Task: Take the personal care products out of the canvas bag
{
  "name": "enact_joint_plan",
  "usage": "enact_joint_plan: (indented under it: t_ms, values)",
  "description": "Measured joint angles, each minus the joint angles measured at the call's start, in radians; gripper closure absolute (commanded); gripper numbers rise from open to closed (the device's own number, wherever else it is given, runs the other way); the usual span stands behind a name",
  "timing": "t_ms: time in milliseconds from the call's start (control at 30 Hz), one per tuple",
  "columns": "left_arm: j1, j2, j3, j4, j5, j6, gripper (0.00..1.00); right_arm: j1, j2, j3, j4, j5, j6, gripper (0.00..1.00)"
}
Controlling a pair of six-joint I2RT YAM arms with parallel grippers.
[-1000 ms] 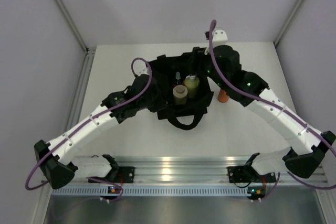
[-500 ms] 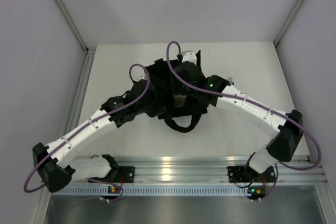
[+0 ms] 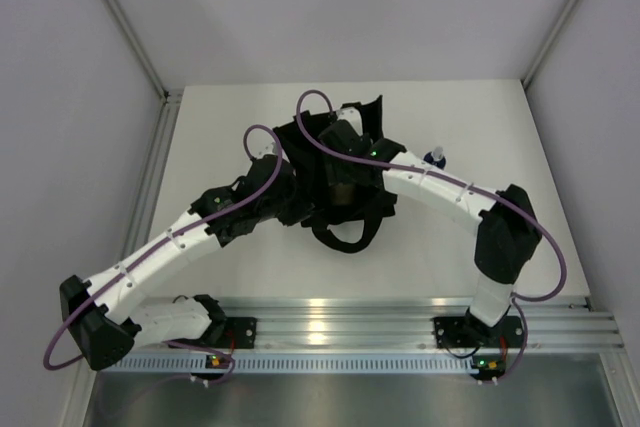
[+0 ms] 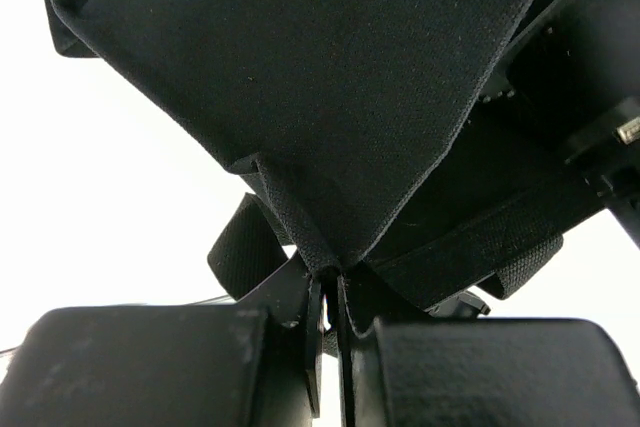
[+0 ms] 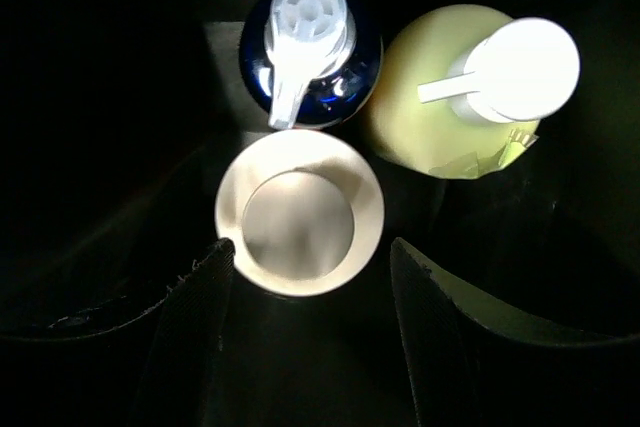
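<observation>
1. My left hand [image 4: 327, 322] is pinched shut on a fold of the canvas bag [image 3: 362, 119]. The black fabric runs up from between the two fingers, which are pressed nearly together.
2. The bag sits on the white desk [image 3: 230, 117], about midway across it, between my two arms. One loop handle [image 3: 345, 237] hangs over its near side.
3. My right hand [image 5: 310, 257] is down inside the bag, pointing down at a slant.
4. Its fingers [image 5: 195, 327] are partly open with nothing gripped. They stand on either side of the cream-white cylinder [image 5: 300, 212], which is upright between them. I cannot tell whether either fingertip touches its rim.
5. Beyond the cylinder, two more products stand upright in the bag and look to be touching each other. A blue-topped bottle [image 5: 310, 47] with a white pump nozzle is on the left of my wrist view. A rounded yellow-green bottle [image 5: 455, 87] with a white cap is on the right.
6. Outside the bag, a small bottle [image 3: 436, 157] with a dark blue and white top stands on the desk, just behind my right forearm. Its body is hidden by the arm.
</observation>
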Motion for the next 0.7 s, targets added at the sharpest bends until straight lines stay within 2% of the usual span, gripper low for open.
enact_joint_plan:
  t_ms: [200, 667, 700]
  values:
    - [0.000, 0.003, 0.000, 0.002, 0.003, 0.005, 1.00, -0.018, 0.012, 0.010, 0.001, -0.013, -0.011, 0.38]
    - [0.000, 0.011, 0.006, 0.003, 0.005, 0.020, 1.00, -0.024, 0.055, 0.034, 0.020, -0.053, -0.028, 0.47]
    - [0.000, 0.011, 0.006, 0.003, 0.005, 0.020, 1.00, -0.024, 0.056, 0.035, 0.020, -0.053, -0.029, 0.50]
